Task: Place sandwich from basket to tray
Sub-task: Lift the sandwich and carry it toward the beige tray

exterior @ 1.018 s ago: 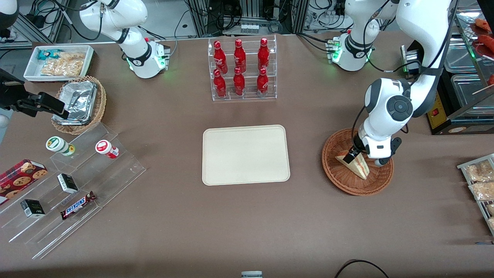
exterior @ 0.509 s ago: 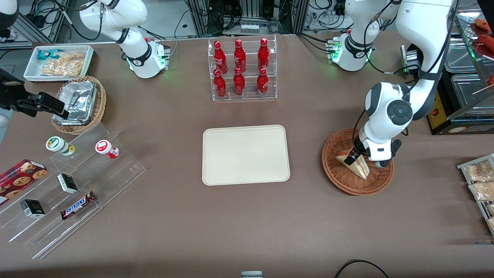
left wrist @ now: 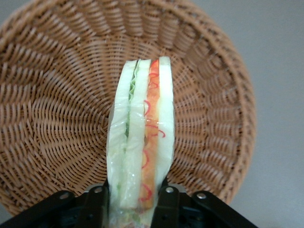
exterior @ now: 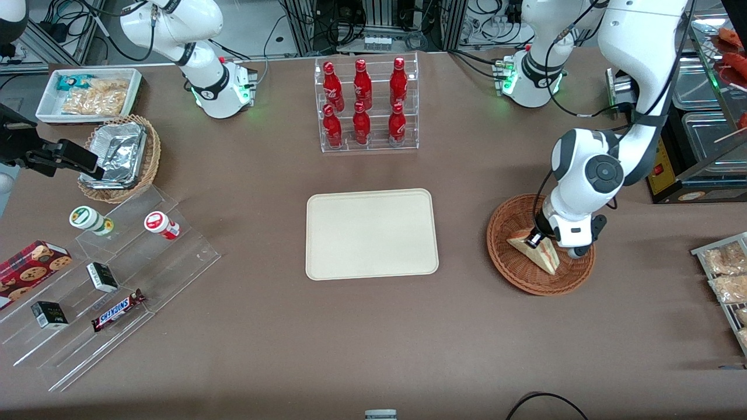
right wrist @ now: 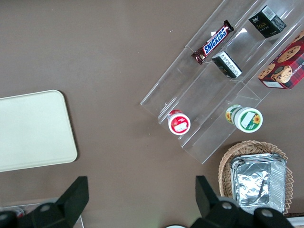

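The sandwich (exterior: 547, 258), a pale wedge with red, orange and green layers, stands on edge in the reddish-brown woven basket (exterior: 513, 274) toward the working arm's end of the table. My left gripper (exterior: 534, 239) reaches down into the basket at the wedge's wide end. In the left wrist view the sandwich (left wrist: 142, 133) fills the gap of the gripper (left wrist: 132, 202), whose black fingers (left wrist: 166, 199) press on both bread faces, with the basket (left wrist: 57, 95) beneath. The cream tray (exterior: 371, 233) lies flat at the table's middle with nothing on it; its corner shows as tray (right wrist: 33, 128).
A clear rack of red bottles (exterior: 365, 105) stands farther from the front camera than the tray. Toward the parked arm's end are acrylic steps with snacks (exterior: 117, 309), a tan basket with a foil container (exterior: 119, 157) and a white bin of packets (exterior: 90, 93). Bagged snacks (exterior: 726, 274) lie beside the basket.
The left arm's wrist has sunk slightly and shifted a little over the basket. The gripper stays at the sandwich's wide end, and the sandwich has barely moved.
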`<state>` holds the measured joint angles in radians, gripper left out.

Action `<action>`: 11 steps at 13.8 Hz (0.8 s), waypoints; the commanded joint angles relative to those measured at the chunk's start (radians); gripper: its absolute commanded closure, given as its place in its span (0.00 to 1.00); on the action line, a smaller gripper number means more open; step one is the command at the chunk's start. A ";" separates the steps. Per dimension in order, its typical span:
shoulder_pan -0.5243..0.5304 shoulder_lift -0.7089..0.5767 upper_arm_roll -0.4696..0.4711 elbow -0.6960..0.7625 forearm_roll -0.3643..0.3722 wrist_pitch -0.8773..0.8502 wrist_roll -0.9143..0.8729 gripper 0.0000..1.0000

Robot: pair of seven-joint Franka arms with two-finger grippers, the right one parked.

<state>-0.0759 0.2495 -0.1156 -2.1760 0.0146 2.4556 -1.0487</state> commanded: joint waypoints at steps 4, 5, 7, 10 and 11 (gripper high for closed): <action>-0.054 -0.081 -0.009 0.345 0.004 -0.507 0.004 0.83; -0.094 -0.061 -0.009 0.388 0.002 -0.529 0.004 0.83; -0.178 -0.030 -0.012 0.427 -0.001 -0.537 0.082 0.83; -0.301 0.048 -0.012 0.478 -0.010 -0.526 0.142 0.83; -0.341 0.088 -0.012 0.511 -0.010 -0.526 0.144 0.83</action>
<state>-0.3559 0.2451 -0.1388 -1.7591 0.0134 1.9427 -0.9457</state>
